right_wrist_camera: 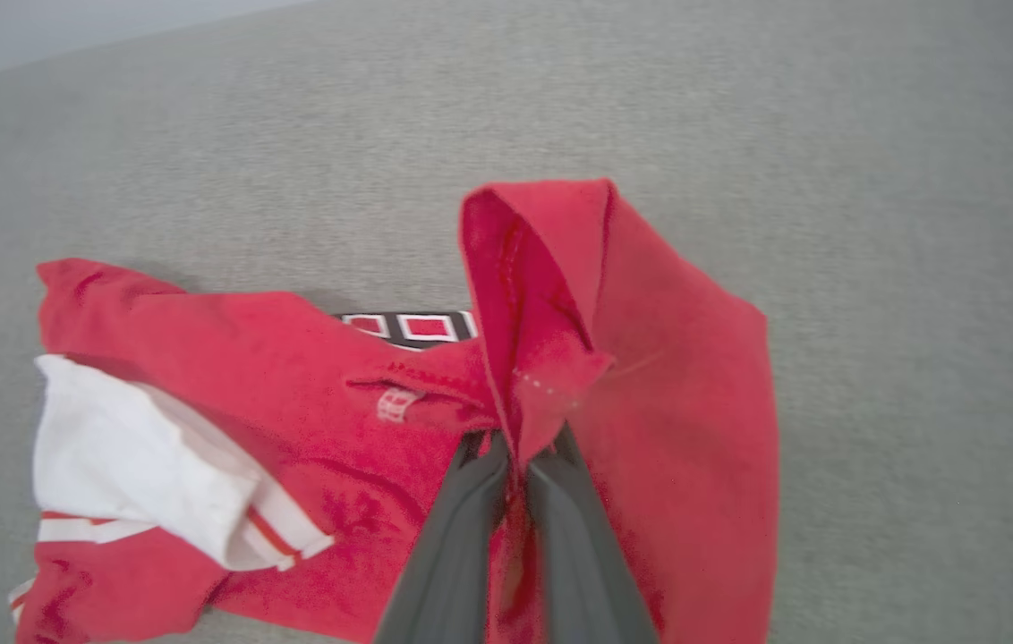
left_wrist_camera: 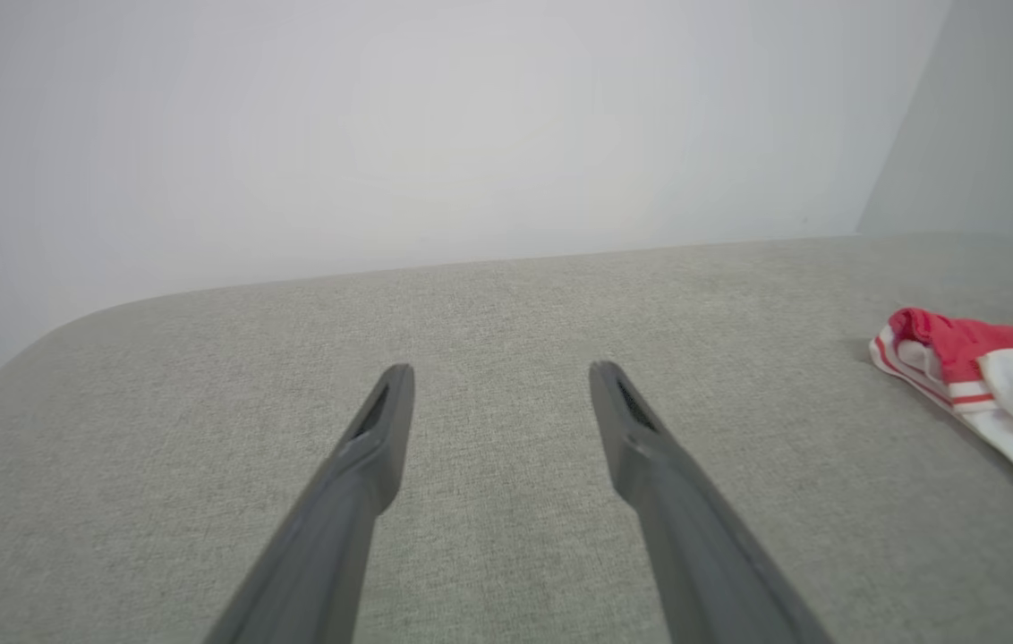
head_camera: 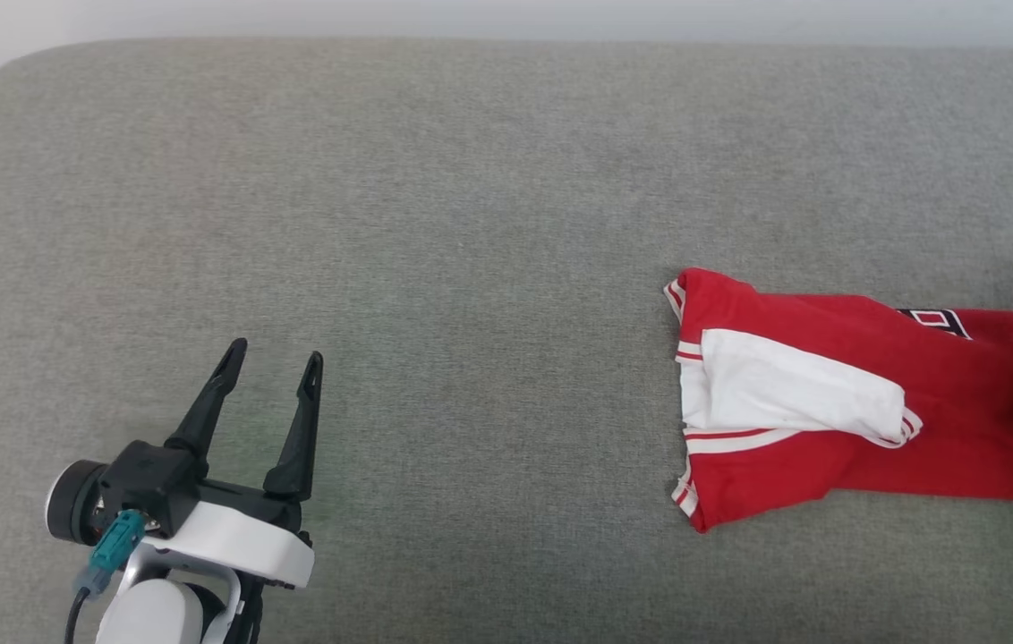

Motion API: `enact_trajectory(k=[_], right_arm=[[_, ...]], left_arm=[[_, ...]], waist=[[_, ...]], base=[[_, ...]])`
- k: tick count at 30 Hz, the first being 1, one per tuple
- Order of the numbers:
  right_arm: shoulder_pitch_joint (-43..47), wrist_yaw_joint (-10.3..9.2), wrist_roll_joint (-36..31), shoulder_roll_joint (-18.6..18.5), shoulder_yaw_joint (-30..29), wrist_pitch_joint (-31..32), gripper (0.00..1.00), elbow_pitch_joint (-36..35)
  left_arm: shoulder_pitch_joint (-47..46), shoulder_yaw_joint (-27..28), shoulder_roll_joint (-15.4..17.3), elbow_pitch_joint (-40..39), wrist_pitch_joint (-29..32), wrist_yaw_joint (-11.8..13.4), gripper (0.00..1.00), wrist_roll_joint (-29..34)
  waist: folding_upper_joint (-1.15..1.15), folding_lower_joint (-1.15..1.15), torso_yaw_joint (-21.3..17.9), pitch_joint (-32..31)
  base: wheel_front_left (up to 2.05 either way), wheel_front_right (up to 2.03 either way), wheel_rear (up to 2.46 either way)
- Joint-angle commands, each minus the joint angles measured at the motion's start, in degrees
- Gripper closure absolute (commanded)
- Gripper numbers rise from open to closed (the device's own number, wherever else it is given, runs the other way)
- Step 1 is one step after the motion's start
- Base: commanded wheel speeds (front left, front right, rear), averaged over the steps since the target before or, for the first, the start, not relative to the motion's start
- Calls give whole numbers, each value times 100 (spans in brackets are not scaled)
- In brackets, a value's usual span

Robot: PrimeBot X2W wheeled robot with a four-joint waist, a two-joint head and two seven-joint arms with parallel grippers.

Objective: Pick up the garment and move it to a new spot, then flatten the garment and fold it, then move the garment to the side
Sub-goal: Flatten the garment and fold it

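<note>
item 1: right gripper (right_wrist_camera: 520,443). two dark fingers drawn nearly together, pinching a fold of red cloth that stands up in a peak above the fingertips and drapes down to their right in the right wrist view.

item 2: left gripper (head_camera: 276,353). fingers spread wide, nothing between them, held over bare fabric at the lower left of the head view, well apart from the shirt. its wrist housing is white and black with a teal connector (head_camera: 117,541) and a dark cable.

item 3: the garment (head_camera: 784,474). red t-shirt, crumpled and partly doubled over, lying at the right side of the surface and running off the right edge of the head view, where it blurs. one end is raised in the right gripper and the rest lies on the surface. a white sleeve (head_camera: 784,385) with red-and-white striped trim lies on top, cuff pointing right.

item 4: lettering (right_wrist_camera: 408,326). black with white outline, only a sliver showing between folds, so no word can be read. a small white tag (right_wrist_camera: 395,404) sits near a seam, its print too small to read.

item 5: surface (head_camera: 471,224). grey woven upholstery, padded, with a rounded corner at the far left.

item 6: wall (left_wrist_camera: 381,134). plain, pale, meeting a second wall at a corner on the right of the left wrist view.
</note>
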Motion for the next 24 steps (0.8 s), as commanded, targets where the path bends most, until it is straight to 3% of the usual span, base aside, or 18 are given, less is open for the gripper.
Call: enact_trajectory(k=[1, 12, 24], right_arm=[[49, 0, -29, 57, 181, 40, 100, -174], [-148, 0, -200, 480, 1294, 184, 100, -1038], [-596, 0, -295, 827, 2398, 137, 100, -933]], left_arm=[[70, 12, -10, -48, -29, 15, 0, -5], [189, 365, -232, -370, -30, 15, 0, 15], [93, 304, -289, -86, -30, 15, 0, 66]], waist=[[0, 0, 49, -39], [0, 0, 258, -82], [0, 0, 369, -19]], base=[[0, 0, 0], [0, 0, 0], [0, 0, 0]])
